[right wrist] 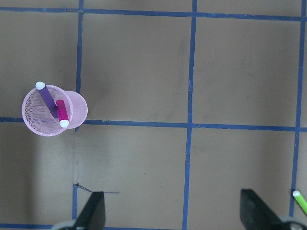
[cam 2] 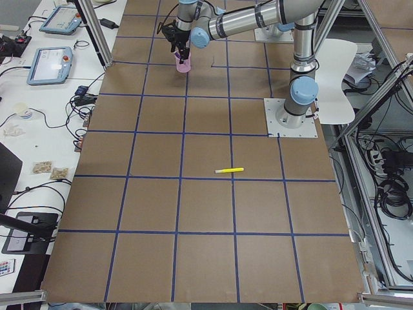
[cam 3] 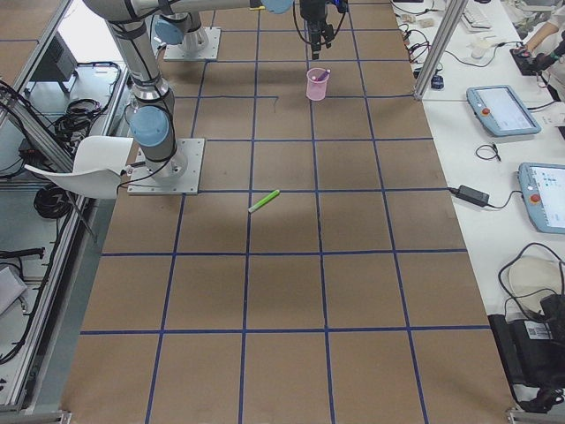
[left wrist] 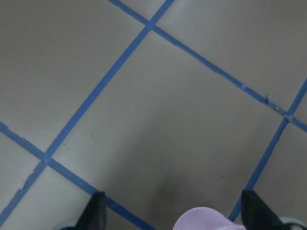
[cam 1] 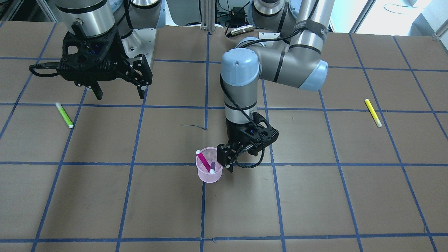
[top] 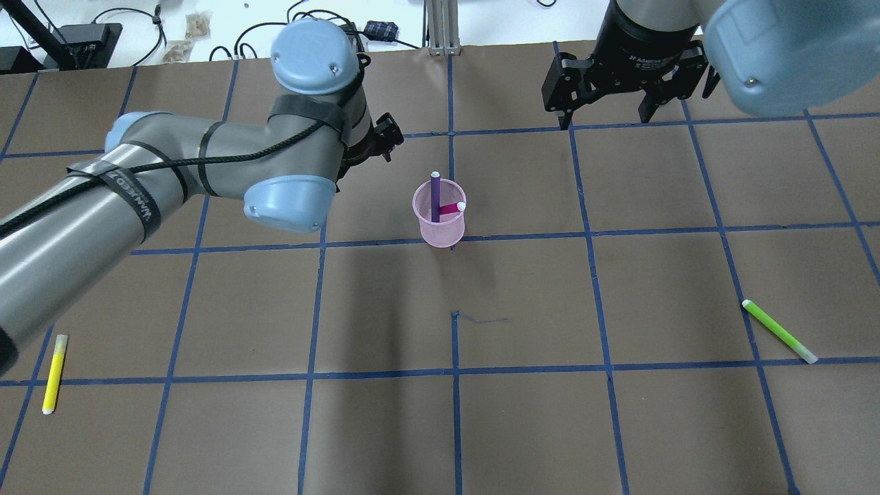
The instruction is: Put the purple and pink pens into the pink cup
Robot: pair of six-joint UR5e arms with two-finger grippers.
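Note:
The pink mesh cup [cam 1: 209, 173] stands upright near the table's middle and also shows in the overhead view [top: 440, 230]. The purple pen [top: 435, 194] and the pink pen [top: 452, 207] both stand inside it, leaning on the rim. My left gripper [cam 1: 225, 162] is open and empty, raised to the side of the cup. In the left wrist view its fingers [left wrist: 93, 213] are spread wide, with the cup rim [left wrist: 208, 219] between them at the bottom edge. My right gripper [cam 1: 120, 92] is open and empty, raised well away from the cup, which shows in its wrist view [right wrist: 72, 117].
A green pen [cam 1: 64, 115] lies on the table on my right side and a yellow pen [cam 1: 373, 112] on my left side, both far from the cup. Blue tape lines grid the brown table.

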